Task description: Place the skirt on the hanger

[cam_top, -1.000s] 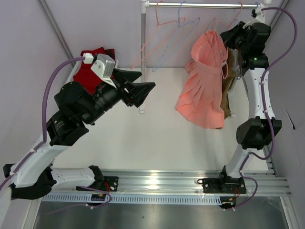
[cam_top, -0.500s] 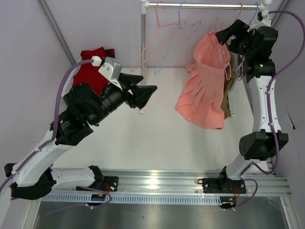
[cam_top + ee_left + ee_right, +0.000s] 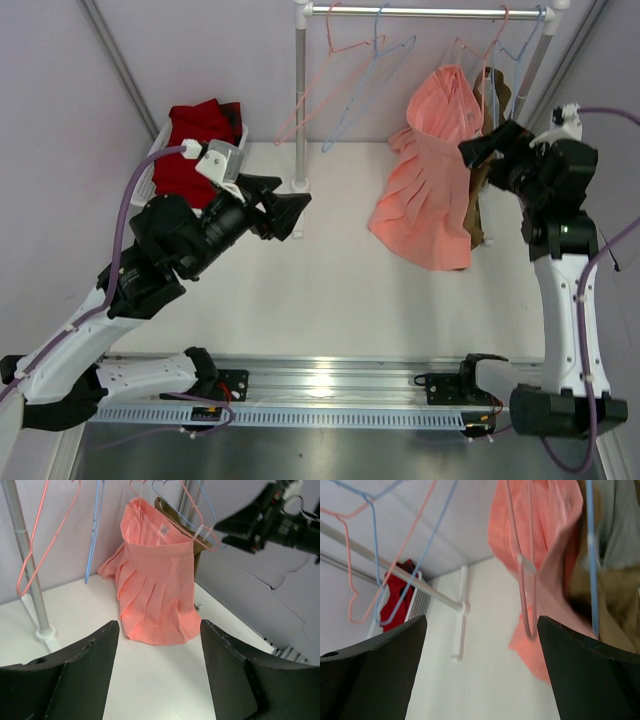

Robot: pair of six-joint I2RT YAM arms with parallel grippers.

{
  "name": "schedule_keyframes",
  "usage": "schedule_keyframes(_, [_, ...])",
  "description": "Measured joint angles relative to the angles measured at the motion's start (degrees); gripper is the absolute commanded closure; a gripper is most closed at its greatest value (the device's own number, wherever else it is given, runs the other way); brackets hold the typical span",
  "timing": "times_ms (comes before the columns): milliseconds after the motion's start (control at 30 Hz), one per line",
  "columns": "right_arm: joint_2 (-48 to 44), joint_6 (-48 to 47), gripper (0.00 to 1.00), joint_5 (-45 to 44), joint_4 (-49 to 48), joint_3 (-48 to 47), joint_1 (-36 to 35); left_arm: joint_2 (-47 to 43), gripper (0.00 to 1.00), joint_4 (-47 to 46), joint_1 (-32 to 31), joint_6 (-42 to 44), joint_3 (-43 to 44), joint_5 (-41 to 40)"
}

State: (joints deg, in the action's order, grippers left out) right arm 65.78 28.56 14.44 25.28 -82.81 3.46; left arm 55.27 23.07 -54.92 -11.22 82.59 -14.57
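Right tool point(image 3: 468, 153) spread, empty, just right of skirt point(image 3: 425, 190), upper right of frame. Skirt hangs vertical from hanger point(image 3: 525, 564). Left tool point(image 3: 292, 208) spread too, well apart; your right arm's nearer.

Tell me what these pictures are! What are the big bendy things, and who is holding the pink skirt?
Those are two robot arms. Each ends in a gripper with two fingers, like a crab claw. One picture looks down from above. The other two come from small cameras on the arms' wrists, so you see dark fingers at the bottom. The left gripper and the right gripper are both open and hold nothing. The skirt hangs from the rail on a thin pink hanger, and its hem reaches down to the white table. A red cloth lies at the back left.
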Motion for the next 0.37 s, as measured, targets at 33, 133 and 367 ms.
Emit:
schedule_keyframes(33, [-2.9, 0.0, 0.01, -0.2, 0.9, 3.0, -0.2, -0.6, 0.28, 0.2, 0.0, -0.5, -0.8, -0.4])
schedule_keyframes(133, [-11.0, 0.0, 0.01, -0.4, 2.3, 11.9, -1.0, -1.9, 0.28, 1.6, 0.1, -2.0, -3.1, -1.9])
schedule_keyframes(367, [-20.2, 0.3, 0.01, 0.7, 5.9, 27.0, -5.5, -3.1, 0.29, 4.6, 0.3, -5.3, -9.1, -4.4])
